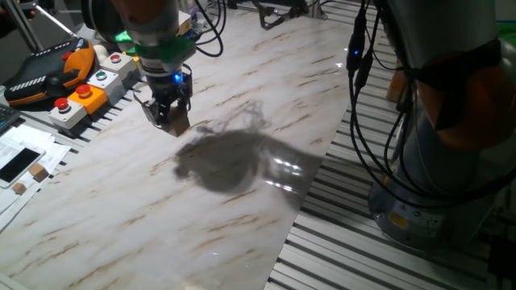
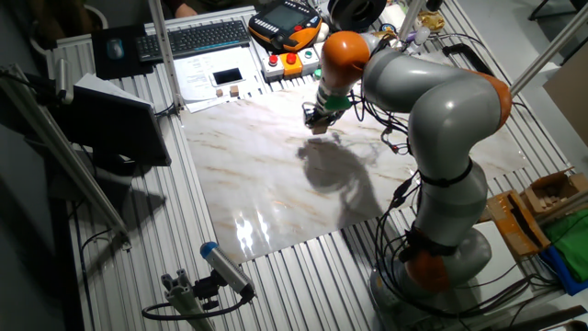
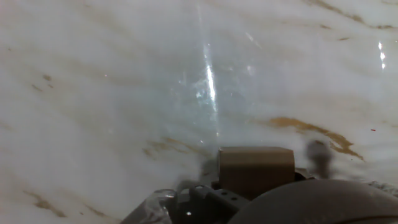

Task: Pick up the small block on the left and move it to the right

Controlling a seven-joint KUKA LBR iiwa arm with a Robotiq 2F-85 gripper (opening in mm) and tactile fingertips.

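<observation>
The small block (image 1: pixel 180 125) is a plain light-tan wooden cube held between my gripper's (image 1: pixel 172 119) fingers. It hangs a little above the white marble tabletop (image 1: pixel 242 97), near the far left part. In the other fixed view the gripper (image 2: pixel 318 121) and block (image 2: pixel 319 129) are over the table's far side, close to the button boxes. In the hand view the block (image 3: pixel 256 169) fills the lower middle, with the marble surface beyond it. The gripper is shut on the block.
A phone (image 1: pixel 18 163) and two tinier tan cubes (image 1: pixel 36 171) lie on papers at the left. Button boxes (image 1: pixel 81 98) and an orange pendant (image 1: pixel 48 72) stand behind the gripper. The arm's base (image 1: pixel 451 161) and cables stand at the right, past the table's edge.
</observation>
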